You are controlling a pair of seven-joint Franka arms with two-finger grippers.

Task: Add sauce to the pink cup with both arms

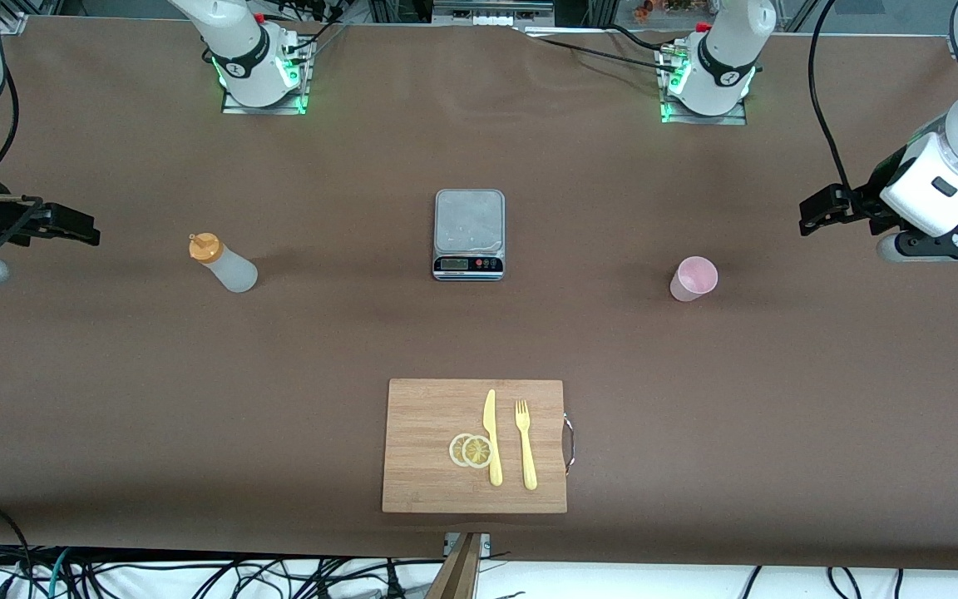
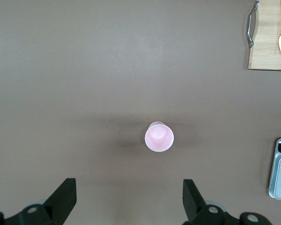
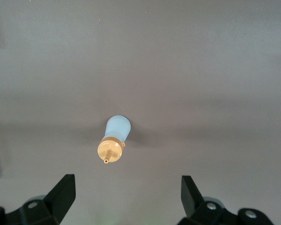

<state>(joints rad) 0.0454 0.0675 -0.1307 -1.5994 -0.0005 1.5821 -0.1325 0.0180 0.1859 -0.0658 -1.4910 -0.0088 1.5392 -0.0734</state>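
Now I see both claws wide, empty: left gripper above pink cup, right gripper above sauce; scale at cup's 9 o'clock.

1. I see the sauce, a small translucent whitish squeeze bottle with an orange nozzle cap, standing upright on the brown table toward the right arm's end, cap on
2. I see the pink cup, pale and slightly translucent, standing upright with its round rim open upward, toward the left arm's end
3. Both stand alone, well apart, untouched
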